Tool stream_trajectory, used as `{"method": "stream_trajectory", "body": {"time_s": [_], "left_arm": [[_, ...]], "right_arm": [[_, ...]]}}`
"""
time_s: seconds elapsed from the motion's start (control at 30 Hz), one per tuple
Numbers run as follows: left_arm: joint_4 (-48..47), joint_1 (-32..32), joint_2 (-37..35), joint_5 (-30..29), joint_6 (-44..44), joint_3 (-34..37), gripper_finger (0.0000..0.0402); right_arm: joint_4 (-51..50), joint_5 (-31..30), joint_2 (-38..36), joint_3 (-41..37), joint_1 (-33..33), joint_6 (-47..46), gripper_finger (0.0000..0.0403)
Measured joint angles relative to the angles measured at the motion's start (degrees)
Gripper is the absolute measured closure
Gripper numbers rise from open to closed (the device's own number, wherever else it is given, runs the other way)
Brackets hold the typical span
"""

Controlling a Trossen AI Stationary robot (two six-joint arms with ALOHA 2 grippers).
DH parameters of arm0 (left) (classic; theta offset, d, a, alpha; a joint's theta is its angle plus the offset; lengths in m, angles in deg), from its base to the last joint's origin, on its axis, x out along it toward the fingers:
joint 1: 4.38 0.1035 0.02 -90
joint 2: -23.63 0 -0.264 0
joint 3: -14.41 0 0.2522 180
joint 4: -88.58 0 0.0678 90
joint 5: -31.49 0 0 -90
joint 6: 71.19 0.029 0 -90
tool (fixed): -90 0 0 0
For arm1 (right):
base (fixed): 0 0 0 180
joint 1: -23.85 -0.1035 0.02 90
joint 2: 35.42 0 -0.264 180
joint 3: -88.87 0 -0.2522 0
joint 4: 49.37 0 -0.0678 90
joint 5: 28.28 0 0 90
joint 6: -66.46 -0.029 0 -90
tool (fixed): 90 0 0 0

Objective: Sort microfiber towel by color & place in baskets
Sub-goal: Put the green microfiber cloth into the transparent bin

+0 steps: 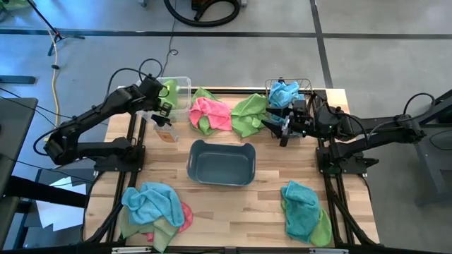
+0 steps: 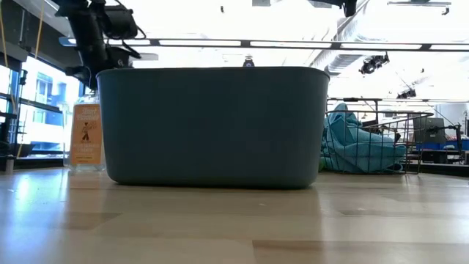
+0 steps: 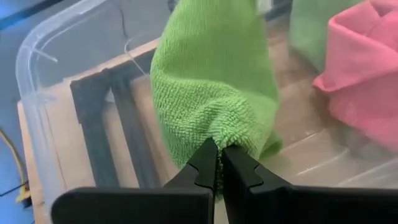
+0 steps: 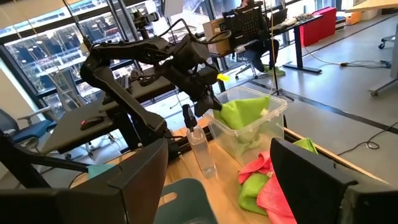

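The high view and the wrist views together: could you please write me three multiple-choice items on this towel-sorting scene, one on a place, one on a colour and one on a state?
1. Where does the grey-blue tub stand?
A. at the table's middle
B. at a far corner of the table
C. on the floor

2. What colour is the towel that the left gripper holds over the clear bin?
A. pink
B. blue
C. green

3. How does the right gripper stand, beside the wire basket?
A. shut on a towel
B. open and empty
C. shut on a bottle

Answers:
1. A: the high view shows the tub in the middle, between the towel piles.
2. C: the left wrist view shows green cloth pinched between the closed fingers.
3. B: in the right wrist view its fingers are wide apart, nothing between them.
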Motion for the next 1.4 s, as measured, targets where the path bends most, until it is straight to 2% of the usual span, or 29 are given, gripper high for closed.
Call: {"method": "stream_trajectory", "body": {"time_s": [0.27, 0.43, 0.7, 0.87, 1.03, 1.27, 1.4], "left_arm": [[1.3, -0.1, -2.0, 2.8, -1.6, 0.0, 0.0401], [-2.4, -0.3, -1.9, 6.2, -1.6, -2.2, 0.0401], [-4.8, 0.5, -1.4, 0.8, 0.8, -8.4, 0.0401], [-4.9, 2.8, 1.8, 1.5, 3.1, -9.6, 0.0394], [-5.0, 3.7, 5.2, 2.0, 4.6, -9.6, 0.0353], [-5.1, 3.7, 5.8, 2.2, 4.4, -9.8, 0.0258], [-6.8, 3.7, 5.7, 3.4, 4.4, -13.1, 0.0211]], "right_arm": [[0.0, 0.0, 0.0, 0.0, 0.0, 1.1, 0.0123], [-0.1, 0.0, 0.0, 0.0, 0.0, 0.9, 0.0123], [-0.4, -0.2, 0.0, 0.0, 0.0, 1.1, 0.0123], [-0.3, -1.4, 0.4, 0.0, 0.0, 1.1, 0.0123], [-0.6, -1.4, 0.9, 0.0, 0.0, 0.8, 0.0123], [-1.1, -1.4, 1.3, 0.0, 0.0, 0.7, 0.0123], [-1.3, -1.4, 1.4, 0.0, 0.0, 0.7, 0.0123]]}}
